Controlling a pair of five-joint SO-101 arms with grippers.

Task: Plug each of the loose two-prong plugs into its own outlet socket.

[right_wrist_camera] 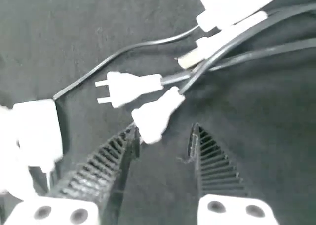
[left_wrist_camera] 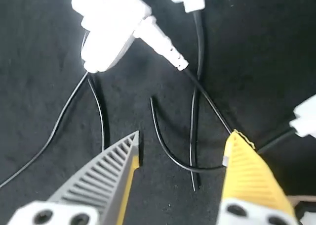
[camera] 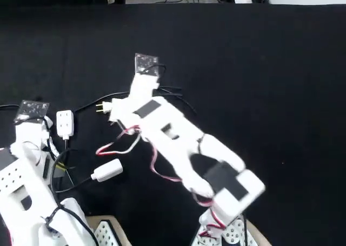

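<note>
Over a loose plug [right_wrist_camera: 155,117], right pincer [right_wrist_camera: 164,132] parted, not gripping

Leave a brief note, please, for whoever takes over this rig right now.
Left gripper: jaws open, empty, above the black cables.
Right gripper: jaws open, empty, with a white plug lying right at the jaw tips.
The two-prong plug lies loose beside it, prongs bare. The socket block sits apart from both.
Done: one plug seated that I can see.
Left: grasp each loose plug and push it into its socket.
</note>
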